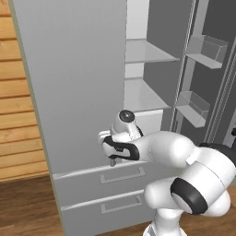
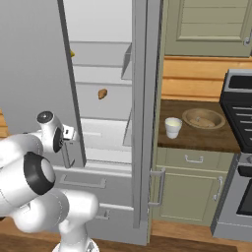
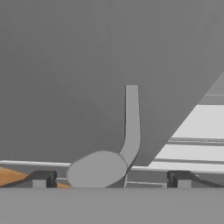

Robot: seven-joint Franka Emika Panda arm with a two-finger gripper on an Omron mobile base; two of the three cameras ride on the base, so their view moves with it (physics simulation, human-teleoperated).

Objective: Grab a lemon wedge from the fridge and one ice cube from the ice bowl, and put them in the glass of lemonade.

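The grey fridge (image 1: 73, 69) has its right door swung open and its left door (image 2: 29, 59) closed. My gripper (image 3: 110, 179) is open, its two fingertips (image 3: 41, 178) wide apart on either side of the lower end of the left door's bar handle (image 3: 131, 122). From the base views the gripper (image 1: 112, 160) (image 2: 70, 134) sits low against that door. A sliver of the yellow lemon wedge (image 2: 72, 53) peeks past the door edge on an upper shelf. The glass of lemonade (image 2: 173, 127) and the ice bowl (image 2: 203, 118) stand on the counter to the right.
A small brown lump (image 2: 102, 93) lies on a middle fridge shelf. The open right door (image 2: 145, 98) stands between the fridge interior and the dark counter (image 2: 197, 140). A stove (image 2: 241, 123) is at far right. Fridge drawers (image 1: 115, 177) lie below the gripper.
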